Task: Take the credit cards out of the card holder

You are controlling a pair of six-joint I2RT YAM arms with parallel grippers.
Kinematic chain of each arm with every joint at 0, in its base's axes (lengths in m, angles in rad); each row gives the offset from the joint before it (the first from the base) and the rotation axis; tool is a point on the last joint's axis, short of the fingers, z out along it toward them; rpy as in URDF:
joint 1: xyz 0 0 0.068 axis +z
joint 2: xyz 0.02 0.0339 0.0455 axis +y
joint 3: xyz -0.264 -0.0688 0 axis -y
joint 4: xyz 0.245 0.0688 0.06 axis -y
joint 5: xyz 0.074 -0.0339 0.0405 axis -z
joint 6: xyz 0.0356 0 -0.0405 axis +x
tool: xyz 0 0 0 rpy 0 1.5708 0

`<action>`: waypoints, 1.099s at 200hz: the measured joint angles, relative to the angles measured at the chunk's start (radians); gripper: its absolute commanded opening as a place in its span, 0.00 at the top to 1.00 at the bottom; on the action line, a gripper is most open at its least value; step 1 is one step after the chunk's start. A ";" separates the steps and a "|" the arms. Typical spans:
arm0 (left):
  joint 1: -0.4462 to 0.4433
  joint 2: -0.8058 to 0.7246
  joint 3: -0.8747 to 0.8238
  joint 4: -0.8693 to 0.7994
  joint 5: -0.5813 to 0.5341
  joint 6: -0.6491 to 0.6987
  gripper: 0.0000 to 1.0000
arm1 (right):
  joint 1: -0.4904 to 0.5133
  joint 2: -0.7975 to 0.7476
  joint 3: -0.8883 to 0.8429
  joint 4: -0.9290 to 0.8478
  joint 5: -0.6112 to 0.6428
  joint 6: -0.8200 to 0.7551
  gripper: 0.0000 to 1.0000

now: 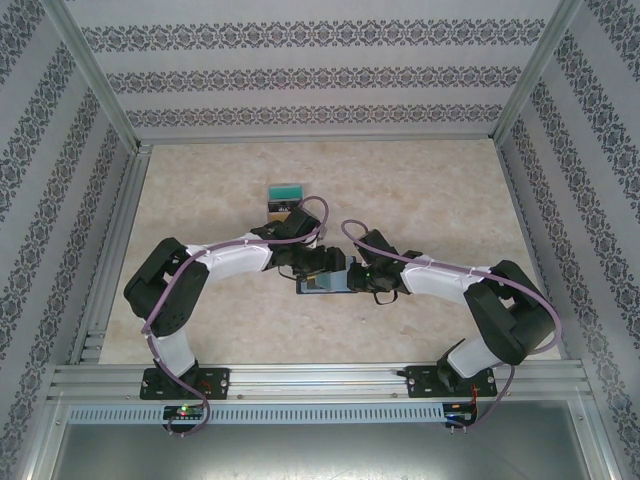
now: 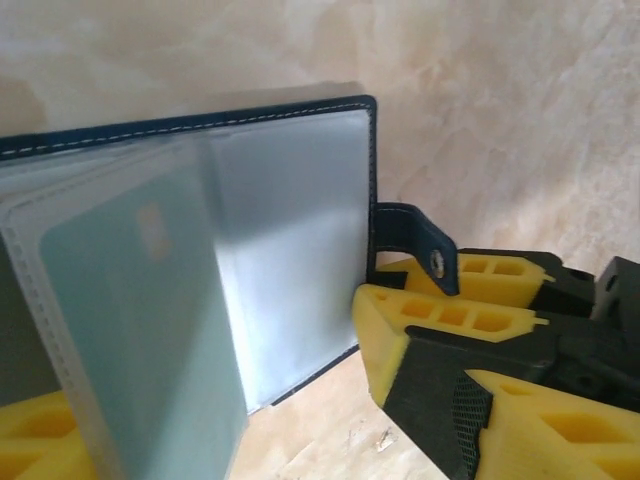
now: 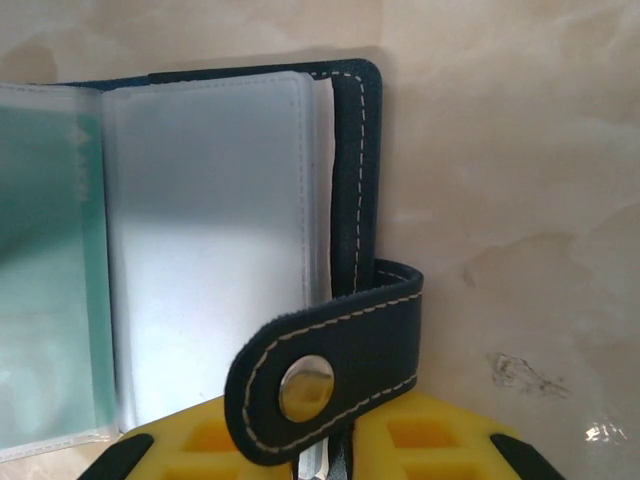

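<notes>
Holder (image 3: 355, 180) open, one card (image 2: 130, 320) sleeved

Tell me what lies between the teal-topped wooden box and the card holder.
In the top view, the left arm's wrist and its purple cable cross the stretch between the box and the card holder.

The card holder (image 3: 210, 250) runs off left, its sleeved card (image 3: 45, 280) blurred.

Our left arm (image 1: 235, 255) and right arm (image 1: 445, 280) bend inward, with the wrists low. Our left fingers (image 2: 35, 430) stand wide apart; our right fingers (image 3: 200, 440) are pressed nearly together, just beside them.
</notes>
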 measured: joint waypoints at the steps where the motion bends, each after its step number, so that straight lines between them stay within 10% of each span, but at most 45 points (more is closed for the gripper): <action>1: 0.000 0.000 0.000 0.001 0.000 0.000 0.26 | 0.000 0.000 0.000 0.000 0.000 0.000 0.77; 172: -0.017 0.028 0.054 0.060 0.065 -0.001 0.26 | -0.082 -0.196 -0.085 -0.009 0.018 0.049 0.77; 220: -0.014 0.015 0.037 0.059 0.005 -0.008 0.46 | -0.085 -0.158 -0.047 -0.017 -0.024 0.032 0.84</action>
